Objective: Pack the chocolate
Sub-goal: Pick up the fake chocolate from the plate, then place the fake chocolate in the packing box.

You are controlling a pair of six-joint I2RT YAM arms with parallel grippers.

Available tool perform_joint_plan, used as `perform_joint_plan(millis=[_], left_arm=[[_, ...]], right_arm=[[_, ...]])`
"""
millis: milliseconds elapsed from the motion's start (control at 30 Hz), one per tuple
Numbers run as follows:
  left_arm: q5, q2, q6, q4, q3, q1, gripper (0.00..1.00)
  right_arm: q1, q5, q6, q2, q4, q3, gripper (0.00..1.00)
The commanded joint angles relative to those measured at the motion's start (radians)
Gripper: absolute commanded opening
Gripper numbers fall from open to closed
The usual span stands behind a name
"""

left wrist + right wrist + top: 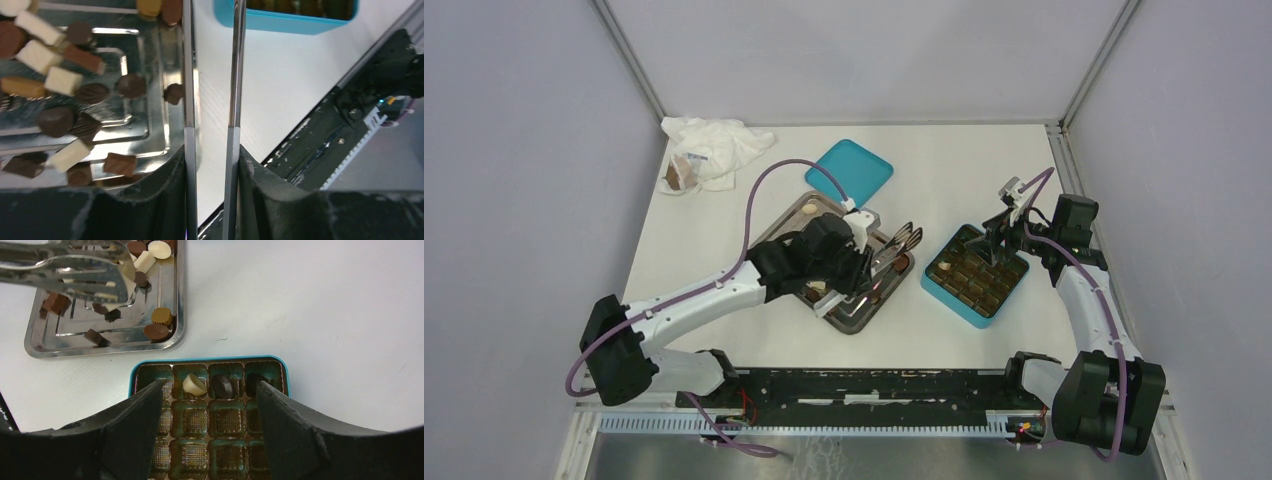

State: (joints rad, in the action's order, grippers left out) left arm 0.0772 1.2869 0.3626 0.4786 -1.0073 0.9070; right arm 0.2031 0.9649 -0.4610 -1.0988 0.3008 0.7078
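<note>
steel tongs (899,243) pinched in left jaws over the tray (100,349) at mid-bench (984,170), where most chocolate (62,80) lies loose. a few pieces sit in teal box (210,360) under spread right jaws. risk: slick tongs squirt a piece onto bench.

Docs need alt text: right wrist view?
Open right claw hovers over a teal box whose far cells hold a white chocolate and two dark ones. Beyond it, a steel tray of loose pieces sits under tongs.
</note>
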Motion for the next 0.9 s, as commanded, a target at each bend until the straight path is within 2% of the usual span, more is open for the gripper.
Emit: perform_joint_plan(millis=[0, 367, 867], left_arm=[[0.028, -0.019, 0.078, -0.169, 0.002, 0.075, 0.02], [-0.061, 0.134, 0.085, -0.159, -0.067, 0.195, 0.02], [-0.201, 0.304, 0.055, -0.039, -0.201, 0.27, 0.04]], right_arm=[[0.002, 0.014, -0.013, 0.01, -0.015, 0.011, 0.74], [0.001, -0.022, -0.008, 0.018, -0.026, 0.009, 0.74], [0.002, -0.051, 0.01, 0.02, -0.043, 0.003, 0.75]])
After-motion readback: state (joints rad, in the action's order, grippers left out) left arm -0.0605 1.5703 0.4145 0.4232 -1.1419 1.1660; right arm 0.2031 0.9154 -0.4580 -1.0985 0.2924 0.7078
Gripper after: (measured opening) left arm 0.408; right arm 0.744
